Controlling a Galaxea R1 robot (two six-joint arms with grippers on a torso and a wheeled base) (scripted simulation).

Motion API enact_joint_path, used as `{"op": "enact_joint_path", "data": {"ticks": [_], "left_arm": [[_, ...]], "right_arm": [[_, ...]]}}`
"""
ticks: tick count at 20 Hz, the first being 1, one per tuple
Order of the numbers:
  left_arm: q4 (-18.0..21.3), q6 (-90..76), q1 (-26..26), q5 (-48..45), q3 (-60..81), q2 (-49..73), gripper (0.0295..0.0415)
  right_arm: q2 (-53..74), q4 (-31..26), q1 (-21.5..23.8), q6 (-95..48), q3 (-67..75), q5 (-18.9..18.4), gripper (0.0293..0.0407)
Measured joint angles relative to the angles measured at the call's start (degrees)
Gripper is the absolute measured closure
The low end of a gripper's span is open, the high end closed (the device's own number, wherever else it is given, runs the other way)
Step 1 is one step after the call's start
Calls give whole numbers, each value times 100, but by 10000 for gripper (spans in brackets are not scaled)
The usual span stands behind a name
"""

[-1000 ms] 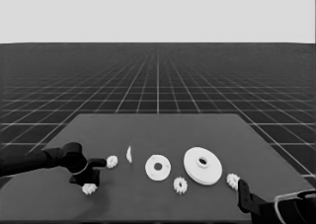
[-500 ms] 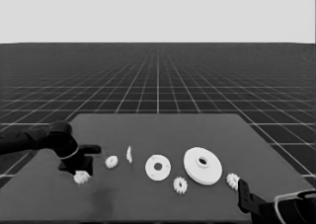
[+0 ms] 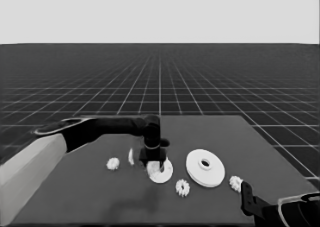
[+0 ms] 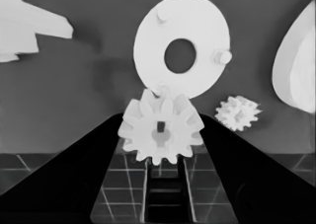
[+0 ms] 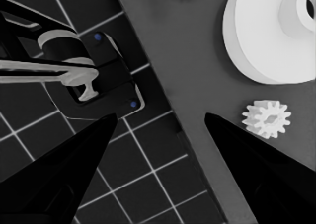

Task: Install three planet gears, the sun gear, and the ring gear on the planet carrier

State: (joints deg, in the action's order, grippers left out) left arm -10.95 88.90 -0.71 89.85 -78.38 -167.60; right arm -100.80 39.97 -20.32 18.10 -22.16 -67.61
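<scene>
Over table [image 3: 210, 127]: gear [image 4: 162, 131] in left gripper [image 4: 162, 150]

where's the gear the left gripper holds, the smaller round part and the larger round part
held gear [image 4: 162, 131], left wrist view, its toothed face beside the centre hole
smaller round part [image 4: 148, 41], left wrist view, flat face beside its hole
larger round part [image 3: 216, 173], head view, outer flat ring

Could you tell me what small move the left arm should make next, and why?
Probably lower the left end effector a little: it holds a gear just above the smaller round part, near a bare peg. The right end effector waits at the table's corner.
</scene>
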Motion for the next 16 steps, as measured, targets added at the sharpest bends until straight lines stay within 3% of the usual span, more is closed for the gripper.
{"op": "enact_joint_path", "data": {"ticks": [2,3,5,12,14,16], "left_arm": [[2,-29,-1,-6,-78,-48,398],[-412,-165,-390,-41,-257,-88,398],[-784,-344,-802,-122,-512,-141,398],[-964,-451,-978,-186,-674,-177,399],[-967,-452,-981,-187,-676,-178,339],[-968,-452,-981,-188,-677,-178,327]], "right_arm": [[0,0,0,0,0,0,315],[0,0,0,0,0,0,315],[0,0,0,0,0,0,315],[0,0,0,0,0,0,315],[0,0,0,0,0,0,315],[0,0,0,0,0,0,315]]}}
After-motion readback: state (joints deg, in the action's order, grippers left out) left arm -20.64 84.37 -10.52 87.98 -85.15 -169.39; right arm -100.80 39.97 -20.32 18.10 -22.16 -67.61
